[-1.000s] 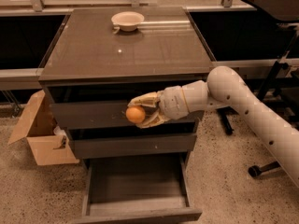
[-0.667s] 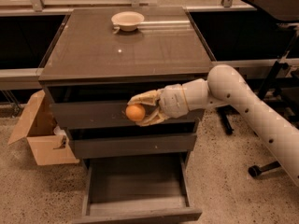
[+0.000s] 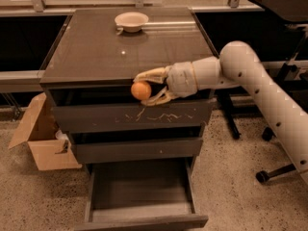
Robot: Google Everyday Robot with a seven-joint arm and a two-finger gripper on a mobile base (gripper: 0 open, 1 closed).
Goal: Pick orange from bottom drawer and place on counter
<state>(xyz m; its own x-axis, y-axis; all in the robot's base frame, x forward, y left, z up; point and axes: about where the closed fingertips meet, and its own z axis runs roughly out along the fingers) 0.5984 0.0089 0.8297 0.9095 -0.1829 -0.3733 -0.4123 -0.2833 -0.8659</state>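
Observation:
My gripper [image 3: 144, 87] is shut on the orange [image 3: 141, 91], a small round fruit held between the two pale fingers. It hangs in the air just in front of the counter's front edge, at about the height of the counter top. The counter [image 3: 96, 57] is the glossy grey-brown top of the cabinet. The bottom drawer [image 3: 142, 211] stands pulled out at the floor and shows an empty tray. My white arm reaches in from the right.
A cream bowl [image 3: 131, 21] sits at the back of the counter. The top drawer front [image 3: 130, 117] has pale scratch marks. An open cardboard box [image 3: 41, 138] stands on the floor to the left. Chair legs and a wheel [image 3: 262, 176] are to the right.
My gripper has risen with the orange, from in front of the top drawer up to the level of the counter's front edge.

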